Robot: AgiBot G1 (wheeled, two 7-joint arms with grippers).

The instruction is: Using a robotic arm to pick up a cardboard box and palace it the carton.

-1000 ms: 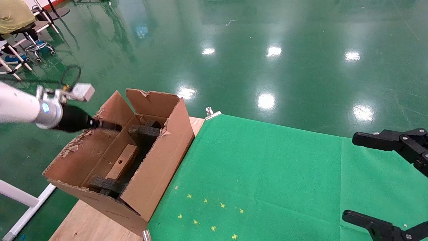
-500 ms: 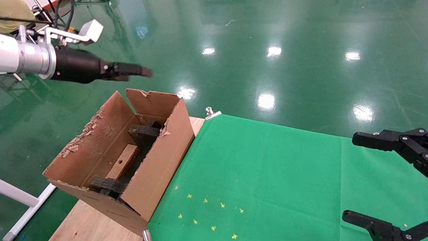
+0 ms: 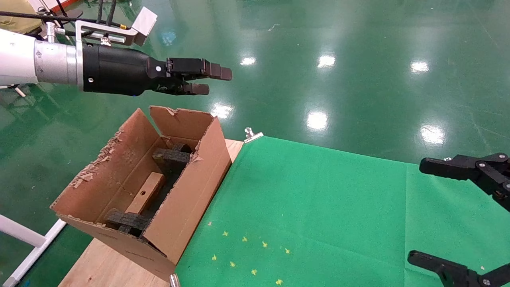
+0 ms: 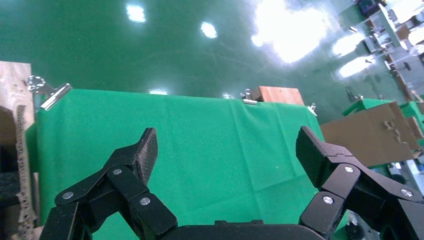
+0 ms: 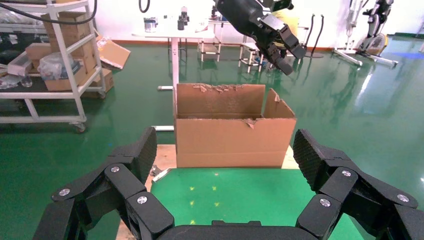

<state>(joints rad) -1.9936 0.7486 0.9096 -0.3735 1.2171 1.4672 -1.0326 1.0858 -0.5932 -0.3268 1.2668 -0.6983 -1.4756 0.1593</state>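
The cardboard box (image 3: 146, 193) lies inside the carton (image 3: 187, 207), leaning on its floor between two black foam pieces (image 3: 172, 156), round hole facing up. The carton stands on the bare wooden edge of the table, touching the green cloth (image 3: 318, 215). Above and beyond the carton's far flap, the left gripper (image 3: 207, 81) hovers in the air, fingers spread wide and empty in its wrist view. The right gripper (image 3: 446, 215) sits parked well away from the carton, over the cloth's far side, jaws wide and empty. Placement looks done; what remains is probably drawing the left arm clear of the carton.
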